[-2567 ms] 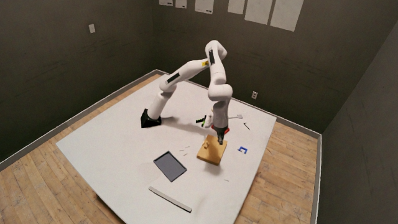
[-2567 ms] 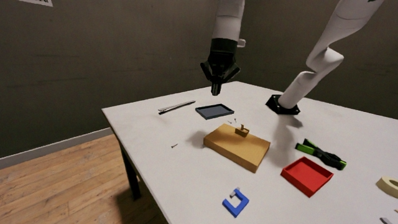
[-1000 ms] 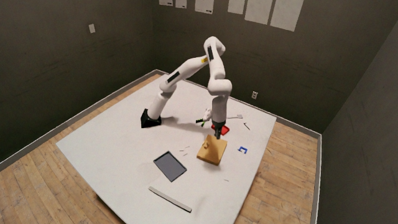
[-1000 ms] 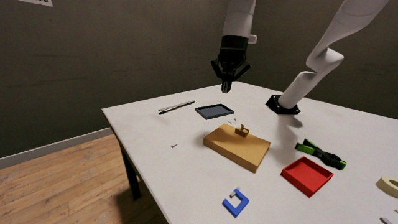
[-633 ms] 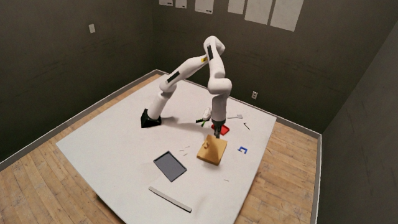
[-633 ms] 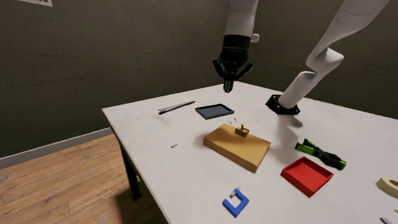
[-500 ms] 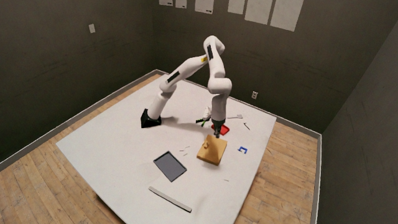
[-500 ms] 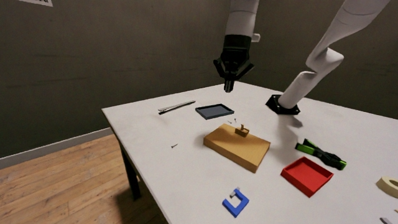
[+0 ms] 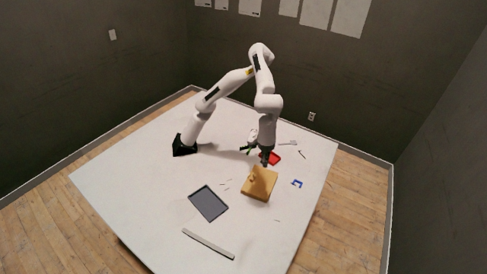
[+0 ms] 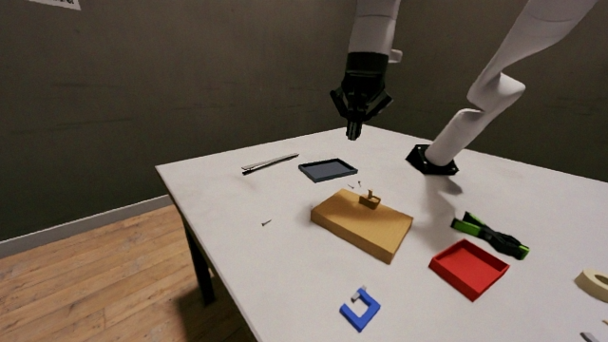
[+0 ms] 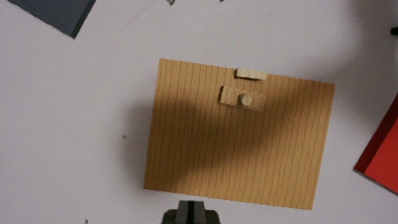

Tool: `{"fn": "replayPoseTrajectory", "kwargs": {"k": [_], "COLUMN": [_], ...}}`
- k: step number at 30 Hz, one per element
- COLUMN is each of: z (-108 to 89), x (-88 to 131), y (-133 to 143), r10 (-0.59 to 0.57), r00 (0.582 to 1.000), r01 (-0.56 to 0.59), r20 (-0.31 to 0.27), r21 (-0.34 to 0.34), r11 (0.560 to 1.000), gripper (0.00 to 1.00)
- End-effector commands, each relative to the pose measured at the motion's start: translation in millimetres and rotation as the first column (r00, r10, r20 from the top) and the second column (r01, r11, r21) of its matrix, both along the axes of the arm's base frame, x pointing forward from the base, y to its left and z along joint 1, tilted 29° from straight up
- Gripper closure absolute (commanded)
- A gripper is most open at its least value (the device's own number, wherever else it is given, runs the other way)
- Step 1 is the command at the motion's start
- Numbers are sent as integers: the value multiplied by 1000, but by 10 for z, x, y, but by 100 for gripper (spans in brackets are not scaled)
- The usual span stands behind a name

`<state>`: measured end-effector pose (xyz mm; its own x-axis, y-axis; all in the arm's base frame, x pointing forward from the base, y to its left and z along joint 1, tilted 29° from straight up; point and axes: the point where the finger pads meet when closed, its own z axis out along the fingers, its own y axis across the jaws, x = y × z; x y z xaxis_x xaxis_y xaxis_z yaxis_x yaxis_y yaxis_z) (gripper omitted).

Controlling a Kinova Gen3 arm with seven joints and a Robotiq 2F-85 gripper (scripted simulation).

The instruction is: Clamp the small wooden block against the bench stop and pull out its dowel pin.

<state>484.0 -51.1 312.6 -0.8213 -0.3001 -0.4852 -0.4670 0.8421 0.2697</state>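
Observation:
The bench board (image 9: 264,190) (image 10: 356,228) (image 11: 225,160) lies flat on the table. The bench stop (image 11: 251,74) stands at one edge of it. The small wooden block (image 10: 368,202) (image 11: 229,95) lies beside the stop, with a narrow gap between them; I make out nothing loose in it. The dowel pin (image 10: 370,193) (image 11: 245,100) stands upright in the block. The spring clamp (image 9: 249,148) (image 10: 496,238), black and green, lies on the table near the red tray, off the board. My gripper (image 9: 265,165) (image 10: 352,138) (image 11: 191,206) is shut and empty, high above the table, pointing down, clear of block and clamp.
The red tray (image 9: 273,158) (image 10: 467,268) (image 11: 386,160) and a blue C-shaped clamp (image 9: 299,182) (image 10: 351,318) lie near the board. A dark tray (image 9: 208,203) (image 10: 328,170) (image 11: 52,14) and a long grey bar (image 9: 208,243) lie on its other side. Small screws lie around, one (image 10: 266,222) alone.

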Motion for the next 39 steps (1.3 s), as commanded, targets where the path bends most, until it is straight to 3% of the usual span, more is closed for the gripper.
{"fn": "replayPoseTrajectory", "kwargs": {"k": [1, 39], "z": [18, 39], "x": [-30, -232], "y": [2, 49], "r10": [-4, -29], "r00": [1000, 999], "r01": [4, 29], "r20": [-3, -42], "r21": [1, -2], "r11": [1000, 1000], "gripper": [90, 90]}}
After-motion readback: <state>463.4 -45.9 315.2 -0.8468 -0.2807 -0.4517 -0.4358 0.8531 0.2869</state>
